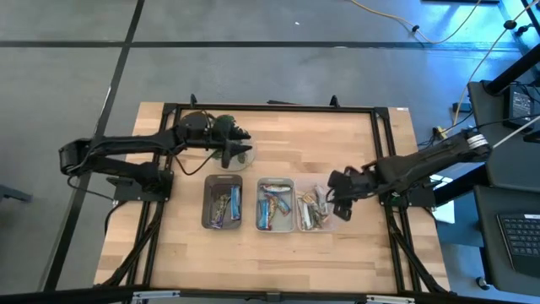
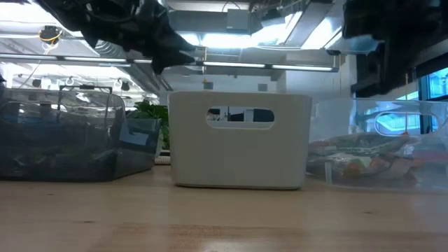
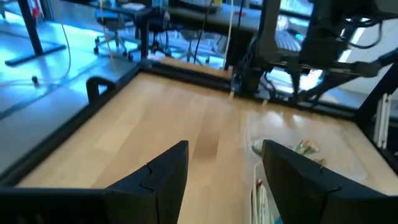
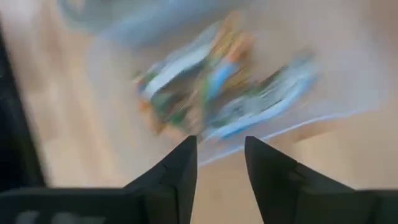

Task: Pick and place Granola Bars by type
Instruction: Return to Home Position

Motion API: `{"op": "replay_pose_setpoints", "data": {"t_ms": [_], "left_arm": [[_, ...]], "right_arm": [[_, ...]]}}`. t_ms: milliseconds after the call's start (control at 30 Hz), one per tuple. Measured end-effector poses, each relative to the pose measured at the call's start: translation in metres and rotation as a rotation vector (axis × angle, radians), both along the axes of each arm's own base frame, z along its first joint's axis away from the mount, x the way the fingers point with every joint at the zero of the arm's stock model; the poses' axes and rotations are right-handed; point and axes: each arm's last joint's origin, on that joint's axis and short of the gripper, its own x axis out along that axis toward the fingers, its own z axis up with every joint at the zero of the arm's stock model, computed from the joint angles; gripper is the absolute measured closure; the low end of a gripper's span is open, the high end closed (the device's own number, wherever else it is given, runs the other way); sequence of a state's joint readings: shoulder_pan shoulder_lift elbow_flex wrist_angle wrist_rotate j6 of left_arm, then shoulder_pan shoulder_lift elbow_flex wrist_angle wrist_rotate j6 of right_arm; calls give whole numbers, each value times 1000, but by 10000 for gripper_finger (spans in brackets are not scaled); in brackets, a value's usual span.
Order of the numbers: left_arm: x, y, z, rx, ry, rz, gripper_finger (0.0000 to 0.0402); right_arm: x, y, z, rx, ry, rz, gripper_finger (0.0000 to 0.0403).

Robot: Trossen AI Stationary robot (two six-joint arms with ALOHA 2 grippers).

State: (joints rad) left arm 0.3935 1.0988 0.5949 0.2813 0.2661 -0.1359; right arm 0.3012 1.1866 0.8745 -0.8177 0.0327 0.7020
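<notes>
Lying in three bins (image 1: 275,180): shiny Granola Bars (image 1: 272,207), blue, tan, mixed | right end effector (image 4: 221,142) empty, parted | left end effector (image 3: 225,148) empty, parted

A lab — strip lights (image 2: 280,67) overhead, cables (image 1: 381,14) on the concrete floor (image 1: 67,67), a keyboard (image 1: 516,238) nearby.

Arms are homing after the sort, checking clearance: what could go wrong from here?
Right claw hangs open over the edge of the transparent bin of granola bars; a low retract could clip its rim and shift it. Left claw, open, sits by the plant; a sweep back could brush the leaves.
</notes>
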Motion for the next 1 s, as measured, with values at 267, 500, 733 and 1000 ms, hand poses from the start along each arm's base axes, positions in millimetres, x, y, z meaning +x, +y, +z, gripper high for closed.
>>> {"op": "replay_pose_setpoints", "data": {"t_ms": [267, 500, 733, 1000], "left_arm": [[-10, 0, 1, -19, 48, 13, 206], [-18, 8, 7, -10, 8, 12, 205], [-28, 4, 21, 27, -68, 38, 205], [-47, -15, -13, 18, -237, 127, 205]], "right_arm": [[-17, -30, 17, -109, -298, 36, 265], [-25, -57, -6, 8, -670, 240, 265], [-56, -80, -22, -78, -794, 163, 265], [-88, -87, -34, -217, -900, 10, 265]]}}
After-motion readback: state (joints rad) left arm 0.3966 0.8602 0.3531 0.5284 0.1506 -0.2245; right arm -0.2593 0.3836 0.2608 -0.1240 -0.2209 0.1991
